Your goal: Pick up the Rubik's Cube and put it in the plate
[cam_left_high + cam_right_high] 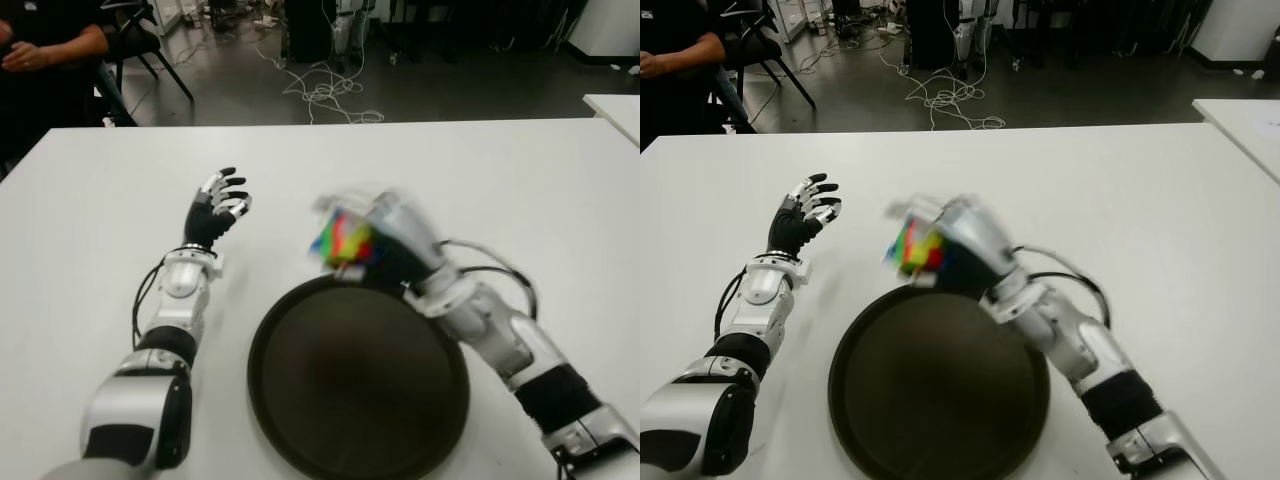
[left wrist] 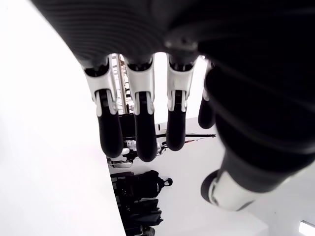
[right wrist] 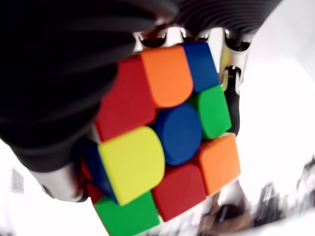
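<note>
Just above the far rim of the plate, the Rubik's Cube is being clamped in the right hand, seemingly for lowering inside, while the left hand is being held apart, fingers spread and empty, beside the plate.

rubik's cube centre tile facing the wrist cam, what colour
Blue, on the Rubik's Cube in the right hand; right wrist view shows it best.

The plate sits on the table, close to the near edge. The right hand grips the Rubik's Cube just above the plate's far rim. The left hand shows left of the plate, fingers spread. A seated person is beyond the table's far left corner.
</note>
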### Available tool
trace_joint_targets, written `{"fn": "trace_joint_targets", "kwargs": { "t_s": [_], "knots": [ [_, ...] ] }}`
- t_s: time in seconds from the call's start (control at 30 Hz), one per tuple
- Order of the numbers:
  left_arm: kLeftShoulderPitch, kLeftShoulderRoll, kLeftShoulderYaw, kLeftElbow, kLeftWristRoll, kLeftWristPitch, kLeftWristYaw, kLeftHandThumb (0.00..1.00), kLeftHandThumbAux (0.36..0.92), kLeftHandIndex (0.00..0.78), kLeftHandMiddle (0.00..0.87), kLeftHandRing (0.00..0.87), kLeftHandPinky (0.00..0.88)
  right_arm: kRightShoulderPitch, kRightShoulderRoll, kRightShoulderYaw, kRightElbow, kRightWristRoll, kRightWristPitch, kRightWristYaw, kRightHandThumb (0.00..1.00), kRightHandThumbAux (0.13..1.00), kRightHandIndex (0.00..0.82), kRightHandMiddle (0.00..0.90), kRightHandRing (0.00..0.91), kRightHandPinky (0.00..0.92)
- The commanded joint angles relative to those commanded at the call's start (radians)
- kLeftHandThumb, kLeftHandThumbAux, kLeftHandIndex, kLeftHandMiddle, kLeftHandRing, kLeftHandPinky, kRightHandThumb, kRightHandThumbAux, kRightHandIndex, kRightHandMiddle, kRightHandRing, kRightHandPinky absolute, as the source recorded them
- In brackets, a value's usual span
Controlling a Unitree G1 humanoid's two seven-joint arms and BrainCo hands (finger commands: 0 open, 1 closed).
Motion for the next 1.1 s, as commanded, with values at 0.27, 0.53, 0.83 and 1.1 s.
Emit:
{"fn": "trace_joint_targets", "kwargs": {
  "t_s": [0.27,0.53,0.83,1.1],
  "knots": [
    [0.0,-0.005,-0.004,-0.003,0.006,0.0,0.011,0.087,0.786,0.181,0.256,0.278,0.341,0.011,-0.076,0.088,-0.124,-0.005,0.205,0.487,0.7,0.73,0.422,0.715,0.736,0.75],
    [0.0,-0.004,-0.002,-0.002,0.004,-0.007,0.006,0.065,0.758,0.182,0.258,0.284,0.354,-0.007,-0.061,0.121,-0.165,-0.119,0.351,0.64,0.697,0.731,0.425,0.711,0.743,0.766],
    [0.002,-0.003,-0.001,-0.004,0.0,-0.006,-0.005,0.081,0.778,0.181,0.254,0.282,0.349,0.005,-0.058,0.122,-0.242,-0.181,0.433,0.701,0.688,0.735,0.423,0.676,0.708,0.747],
    [0.003,0.0,-0.005,-0.007,0.005,-0.001,0.0,0.067,0.773,0.175,0.251,0.275,0.339,0.026,-0.067,0.115,-0.288,-0.194,0.442,0.7,0.689,0.733,0.424,0.687,0.717,0.761]
  ]
}}
